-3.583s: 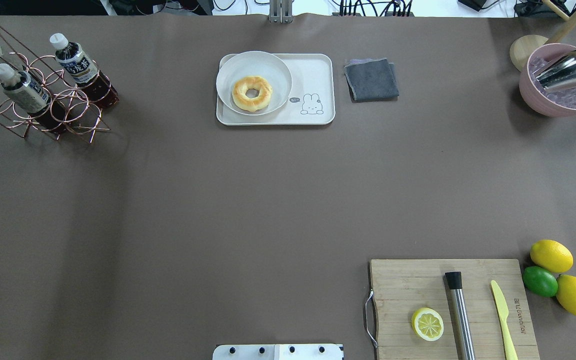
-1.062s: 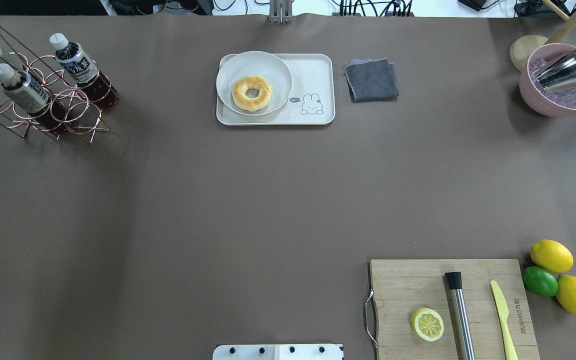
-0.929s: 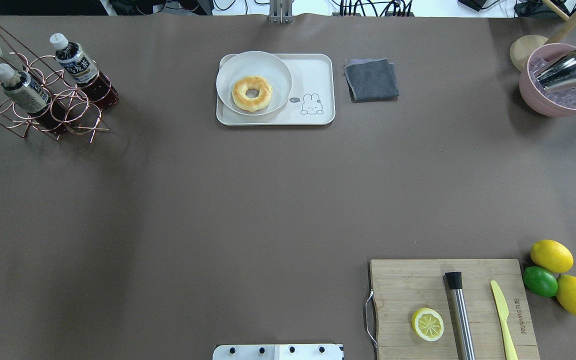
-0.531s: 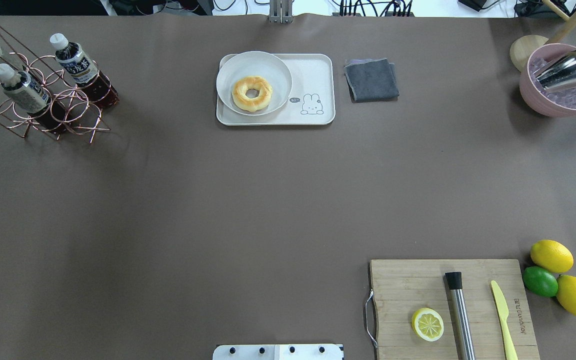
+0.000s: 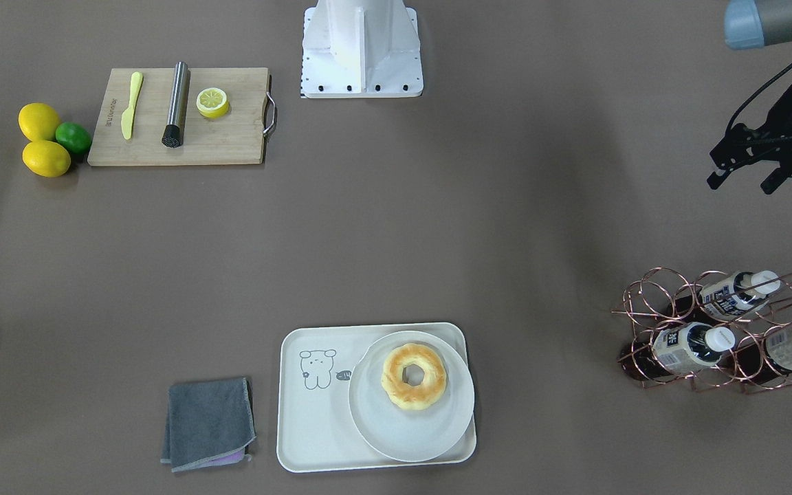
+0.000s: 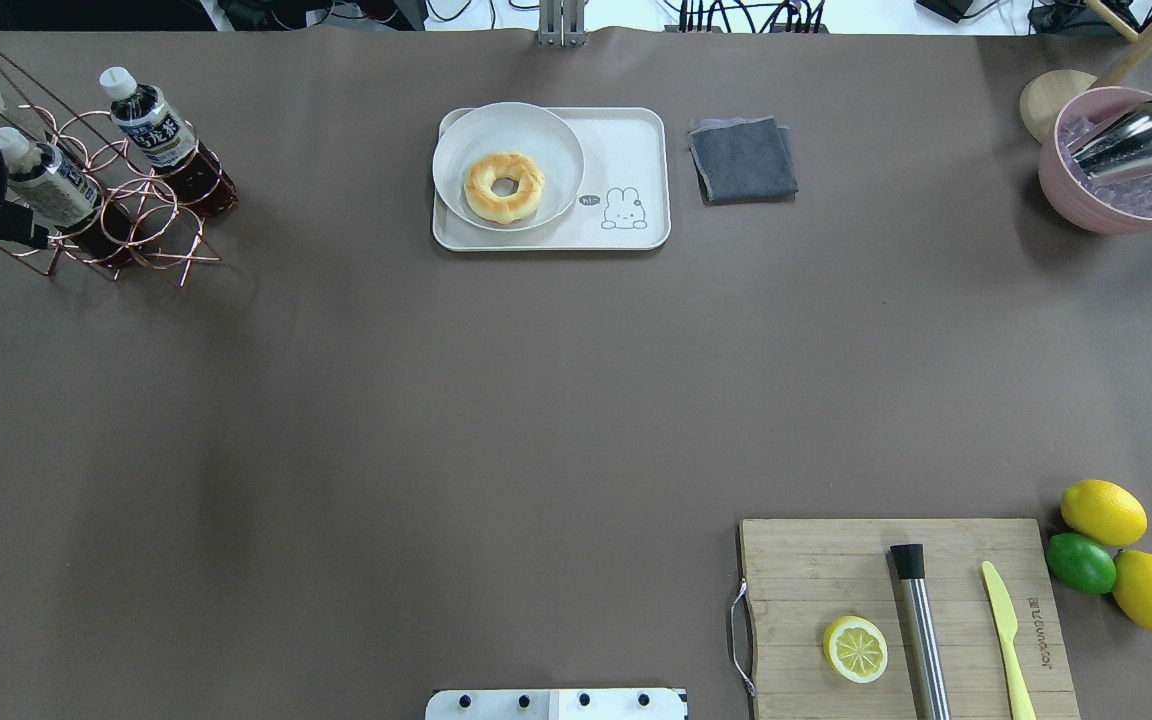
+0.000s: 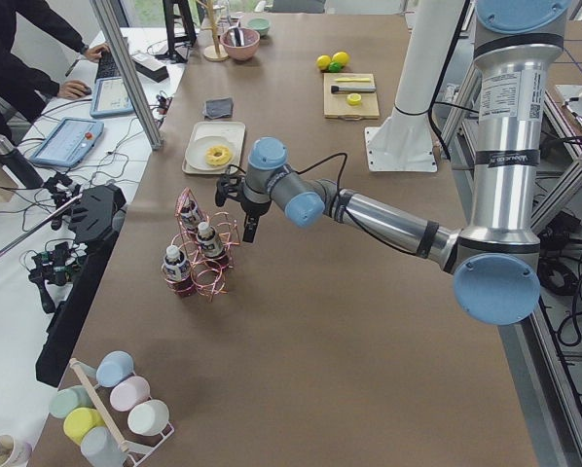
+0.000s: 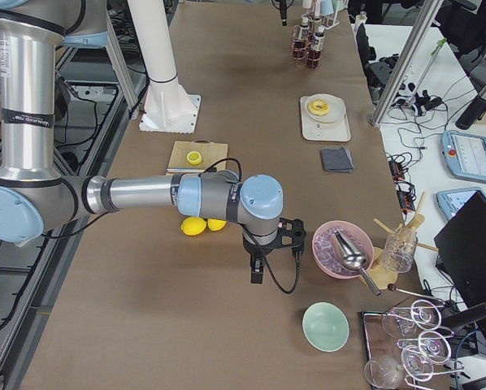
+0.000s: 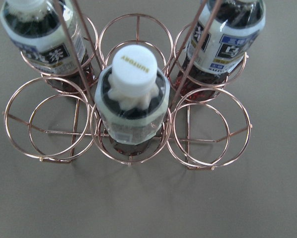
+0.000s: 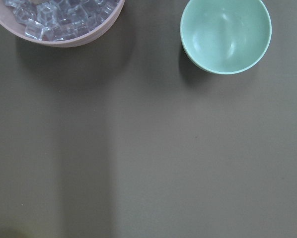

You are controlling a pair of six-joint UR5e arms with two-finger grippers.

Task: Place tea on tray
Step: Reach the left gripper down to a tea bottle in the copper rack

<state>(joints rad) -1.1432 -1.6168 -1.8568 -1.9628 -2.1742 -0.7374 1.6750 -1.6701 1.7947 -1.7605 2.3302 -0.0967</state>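
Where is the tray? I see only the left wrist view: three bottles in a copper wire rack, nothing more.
Observer: The tray lies at the top centre of the overhead view, well to the right of the rack.
Operator: Is there free room on it for the tea?
Observer: Yes. A plate with a doughnut covers its left half in that view; the half with the rabbit drawing is bare.
Operator: And my left gripper, open or shut?
Observer: The front-facing view shows the left gripper open, holding nothing.
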